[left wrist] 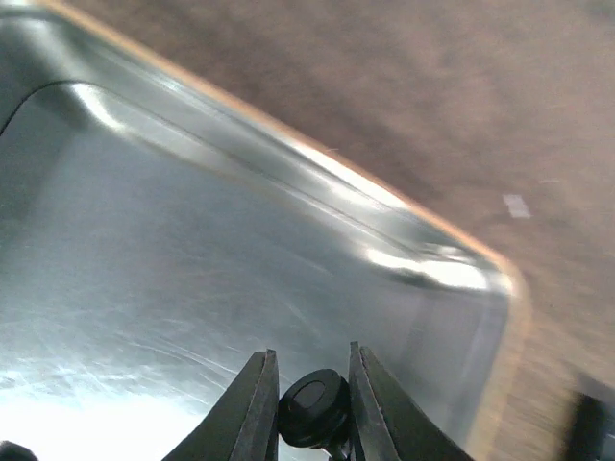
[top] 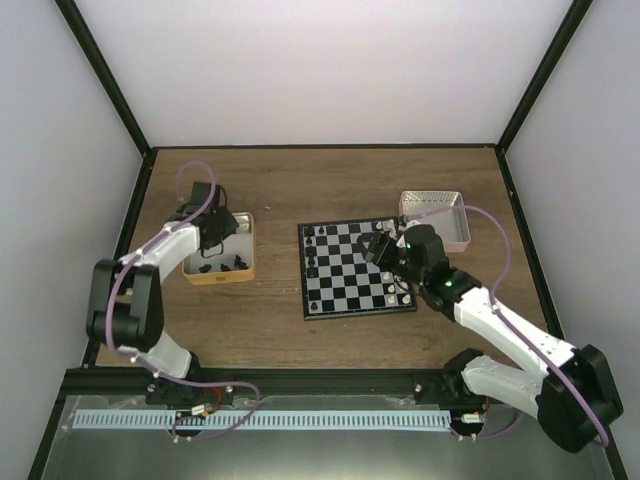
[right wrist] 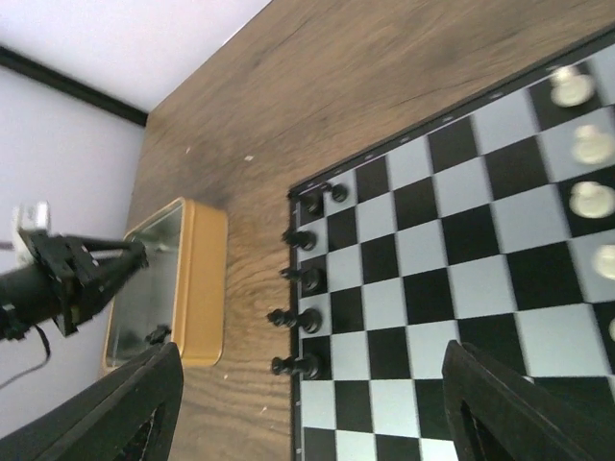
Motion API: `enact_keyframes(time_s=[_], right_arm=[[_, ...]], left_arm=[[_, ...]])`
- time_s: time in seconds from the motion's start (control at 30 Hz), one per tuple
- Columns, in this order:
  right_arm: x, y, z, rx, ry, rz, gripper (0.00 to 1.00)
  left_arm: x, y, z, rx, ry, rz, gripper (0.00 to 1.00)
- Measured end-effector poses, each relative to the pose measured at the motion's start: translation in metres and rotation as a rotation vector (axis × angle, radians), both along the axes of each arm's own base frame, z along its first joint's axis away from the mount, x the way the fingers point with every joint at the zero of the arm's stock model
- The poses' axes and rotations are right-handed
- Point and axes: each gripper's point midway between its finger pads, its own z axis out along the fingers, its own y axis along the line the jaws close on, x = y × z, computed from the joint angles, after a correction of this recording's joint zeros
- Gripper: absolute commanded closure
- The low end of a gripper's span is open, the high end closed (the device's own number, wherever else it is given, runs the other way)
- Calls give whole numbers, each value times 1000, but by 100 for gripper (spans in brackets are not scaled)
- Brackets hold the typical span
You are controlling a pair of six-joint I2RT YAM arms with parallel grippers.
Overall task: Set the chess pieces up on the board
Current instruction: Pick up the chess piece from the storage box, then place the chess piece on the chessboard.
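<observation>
1. Tin point(top: 220, 279) lies well left of the board point(top: 350, 275), with pieces point(top: 240, 262) in it
2. Tray point(top: 450, 215) sits just behind the board's right corner
3. Other pieces stand along the board's left and right edges

The top external view looks down from above and behind the arm bases over the whole tabletop point(top: 300, 190), with the board point(top: 345, 285) right of centre and a yellow tin point(top: 220, 279) near the left edge. The left wrist view sits very close inside that tin point(left wrist: 288, 163), facing a rounded corner, a black chess piece point(left wrist: 315, 408) between its jaws. The right wrist view hangs over the board point(right wrist: 461, 259), facing the left edge. It shares the board, tin point(right wrist: 207, 279) and left arm point(right wrist: 58, 283) with the top view.
</observation>
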Motion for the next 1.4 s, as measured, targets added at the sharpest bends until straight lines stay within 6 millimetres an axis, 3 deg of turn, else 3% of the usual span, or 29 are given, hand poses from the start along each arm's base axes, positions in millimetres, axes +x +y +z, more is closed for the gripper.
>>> enact_keyframes(time_s=[0.13,0.23,0.4,0.6,0.77,0.87,1.13,1.4], right_arm=[[4,30,2,10,-4,125,26],[5,61,16,30,-38,224,27],[4,107,46,84,-120,360,35],[17,141,60,109,-132,401,41],[26,151,51,89,-96,377,42],[28,153,45,71,-76,363,43],[36,161,26,1,-28,363,54],[36,165,5,-57,7,373,75]], left_arm=[[-4,-16,48,-115,-116,-32,83],[-8,-32,82,-221,-193,-74,83],[-12,-63,110,-413,-247,-145,81],[-23,-117,115,-651,-208,-237,81],[-35,-167,114,-817,-148,-301,81],[-42,-186,108,-890,-100,-306,81],[-46,-207,108,-944,-76,-313,81],[-46,-207,107,-945,-75,-302,81]])
